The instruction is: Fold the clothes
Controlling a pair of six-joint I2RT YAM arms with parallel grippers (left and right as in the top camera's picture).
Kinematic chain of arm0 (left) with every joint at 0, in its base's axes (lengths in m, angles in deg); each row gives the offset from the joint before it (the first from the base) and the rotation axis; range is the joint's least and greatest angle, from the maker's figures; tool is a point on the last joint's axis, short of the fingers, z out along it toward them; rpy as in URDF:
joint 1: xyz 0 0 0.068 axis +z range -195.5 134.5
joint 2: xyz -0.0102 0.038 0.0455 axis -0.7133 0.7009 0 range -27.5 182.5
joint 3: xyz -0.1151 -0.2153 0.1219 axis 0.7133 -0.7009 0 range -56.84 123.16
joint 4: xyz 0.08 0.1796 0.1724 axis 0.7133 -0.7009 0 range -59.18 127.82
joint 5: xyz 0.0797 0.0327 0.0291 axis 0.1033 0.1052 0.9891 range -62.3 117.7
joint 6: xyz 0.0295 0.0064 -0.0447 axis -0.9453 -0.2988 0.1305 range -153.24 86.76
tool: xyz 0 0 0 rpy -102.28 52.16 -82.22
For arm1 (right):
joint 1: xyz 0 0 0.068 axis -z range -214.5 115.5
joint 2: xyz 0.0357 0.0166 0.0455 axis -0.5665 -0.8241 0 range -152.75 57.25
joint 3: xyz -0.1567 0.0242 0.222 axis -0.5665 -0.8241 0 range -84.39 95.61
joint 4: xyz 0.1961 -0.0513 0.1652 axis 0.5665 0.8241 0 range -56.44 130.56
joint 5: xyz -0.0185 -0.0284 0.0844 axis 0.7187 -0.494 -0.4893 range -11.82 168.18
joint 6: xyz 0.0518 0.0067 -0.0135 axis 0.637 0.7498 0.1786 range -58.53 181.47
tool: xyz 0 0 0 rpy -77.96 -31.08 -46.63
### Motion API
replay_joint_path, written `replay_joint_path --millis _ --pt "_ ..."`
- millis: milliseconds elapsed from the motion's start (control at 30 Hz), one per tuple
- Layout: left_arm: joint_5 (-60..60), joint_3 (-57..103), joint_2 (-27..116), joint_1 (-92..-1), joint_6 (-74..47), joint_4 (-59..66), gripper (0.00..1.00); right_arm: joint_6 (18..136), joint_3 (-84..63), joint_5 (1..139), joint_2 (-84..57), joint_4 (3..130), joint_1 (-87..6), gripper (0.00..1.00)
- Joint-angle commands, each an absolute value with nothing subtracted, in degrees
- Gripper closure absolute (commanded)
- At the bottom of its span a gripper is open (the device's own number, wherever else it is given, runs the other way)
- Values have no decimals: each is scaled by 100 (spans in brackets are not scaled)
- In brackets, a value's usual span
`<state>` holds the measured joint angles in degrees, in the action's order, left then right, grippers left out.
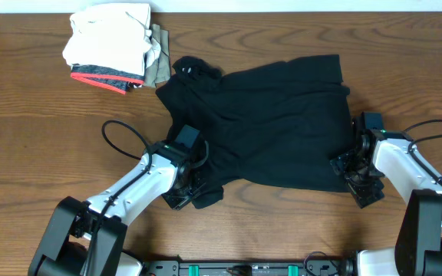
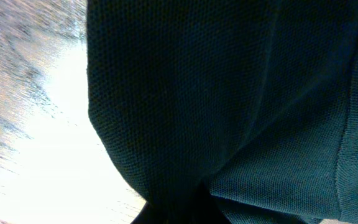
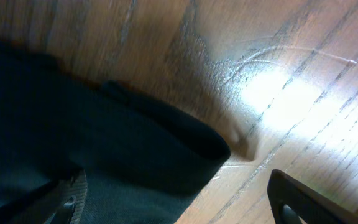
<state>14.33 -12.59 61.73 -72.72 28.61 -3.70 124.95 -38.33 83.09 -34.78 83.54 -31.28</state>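
The black garment [image 1: 267, 123] lies spread flat in the middle of the wooden table [image 1: 37, 153], with its collar end toward the top-left and the wide hem toward the robot. A pile of folded clothes [image 1: 110, 46], white and grey w/ a red edge, sits at the far left of the table, just beside the garment's collar.

The left gripper [image 1: 184, 193] is at the near-left corner of the garment, touching it. That corner is a bit bunched there. In the left wrist view the black knit cloth [image 2: 229, 106] fills almost all the pic and gathers to a narrow pinch at the bottom edge. Bare table shows only on the left side. The fingertips show at the bottom edge, shut on the cloth, so this claw is together.

The right gripper [image 1: 357, 175] is at the near-right corner, low on the table. In the right wrist view its two fingers [image 3: 303, 199] stand wide apart, one at each bottom corner of the pic, so this claw is apart and clamps nothing. The garment's folded edge [image 3: 166, 149] lies flat on the wood btw them, nearer to the finger on the pic's right side. The wood by that finger is bare, w/ a bright light spot on it.
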Motion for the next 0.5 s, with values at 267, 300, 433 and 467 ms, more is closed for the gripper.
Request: replay_joint_path --millis 267,300,433,467 --pt "1486 -1311 6101 -7281 2784 -416 94 12617 -3894 8414 -3856 8198 -3093 53" --pt "1484 -1311 6101 -7281 2784 -416 94 12617 -3894 8414 -3856 8207 -3093 57" --pt "1484 -1311 6101 -7281 2786 -420 94 12624 -3894 8418 -3856 8214 -3093 70" --pt "1484 -1311 6101 -7281 2786 -435 94 12641 -3894 8418 -3856 8216 -3093 77"
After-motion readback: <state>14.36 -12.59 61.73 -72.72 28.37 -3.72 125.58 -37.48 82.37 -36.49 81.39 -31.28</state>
